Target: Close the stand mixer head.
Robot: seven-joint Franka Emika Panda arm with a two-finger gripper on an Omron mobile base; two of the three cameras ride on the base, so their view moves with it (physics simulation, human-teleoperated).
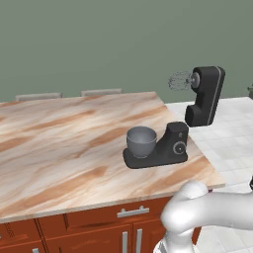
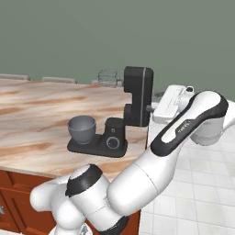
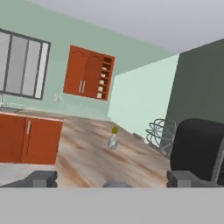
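Left base view: stand mixer head (image 1: pixel 206 95) is standing tilted up, close to vertical, above the mixer's column (image 1: pixel 176 140) at the right end of the marble tabletop (image 1: pixel 64 143); its wire whisk (image 1: pixel 181 81) is pointing left from the upper end. Grey mixing bowl (image 1: pixel 141 141) is sitting on the mixer's base plate, below and left of the raised head, well apart from the whisk.

Right base view: head (image 2: pixel 139 95) is showing upright, whisk (image 2: pixel 108 78) sticking out to the left, bowl (image 2: pixel 82 128) sitting on the base. White hand of the arm is sitting just beside the head's right edge, at about mid-height; contact cannot be judged from this angle.

Hand view: jaws (image 3: pixel 110 178) are standing wide, with the marble tabletop between the two fingertips (image 3: pixel 42 178). Head (image 3: pixel 199 148) is showing as a black rounded block at the right, behind the right fingertip, with the whisk (image 3: pixel 159 133) to its left. Small vase (image 3: pixel 113 140) is resting on the far tabletop
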